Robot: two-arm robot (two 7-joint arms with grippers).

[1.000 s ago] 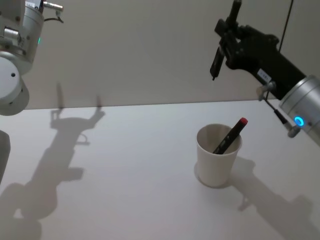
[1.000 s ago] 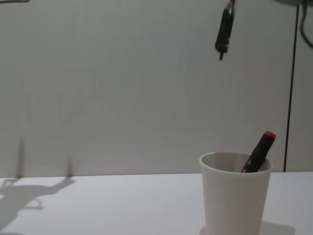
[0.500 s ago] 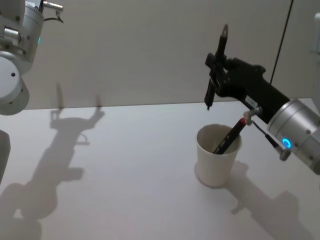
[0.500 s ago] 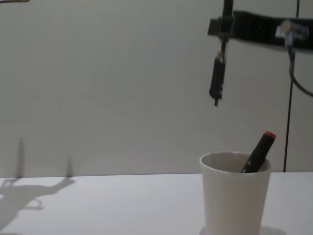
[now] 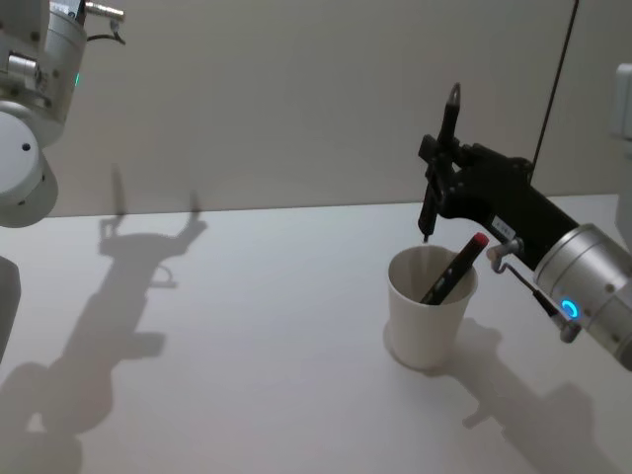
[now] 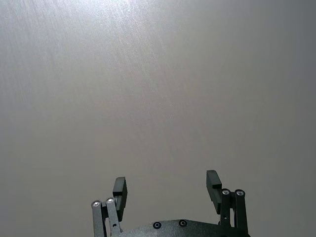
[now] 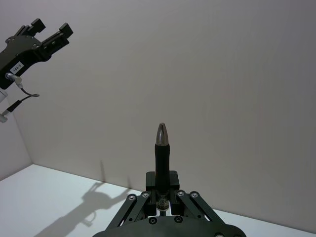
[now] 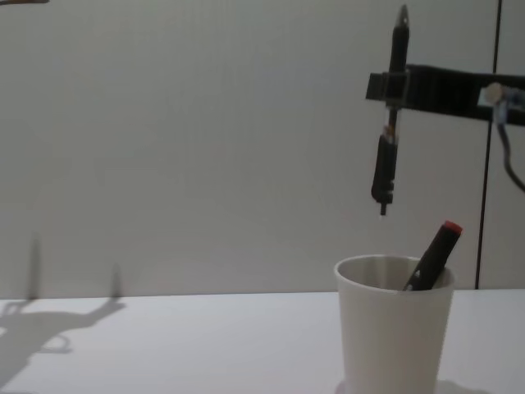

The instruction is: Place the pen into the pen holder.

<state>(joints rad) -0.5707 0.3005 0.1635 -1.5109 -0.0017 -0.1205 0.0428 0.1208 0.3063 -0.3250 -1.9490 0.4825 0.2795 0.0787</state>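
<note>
We see the right gripper [image 5: 437, 168] held in the air above the white tapered paper-style cup with a rolled rim [image 5: 428, 314], which serves as the pen holder. Its fingers are pressed together on a slim black pen with a metal tip [image 5: 432, 188]. The pen stands nearly upright, and in the chest view its lower end hangs a little above the rim of the cup [image 8: 394, 328], not touching it. The upper pointed end of the pen [image 8: 390, 123] rises above the gripper [image 8: 394, 86]. In the right wrist view the pen [image 7: 163, 153] sticks out straight between the closed fingers of this gripper [image 7: 163, 190].

The cup stands on the white table [image 5: 247, 346], toward the right side. Inside it we already see a second pen, dark with a red cap [image 5: 456, 267], which leans against the right part of the rim. Its red end [image 8: 451, 228] comes out above the rim.

The left gripper [image 6: 167, 186] is raised high at the left side, well apart from the cup, and it faces a plain grey wall [image 6: 158, 89]. Its two fingers stand apart with nothing between them. We see the same gripper [image 7: 47, 37] also far off in the right wrist view. The grey body of the left arm [image 5: 30, 109] shows at the upper left corner of the head view.
</note>
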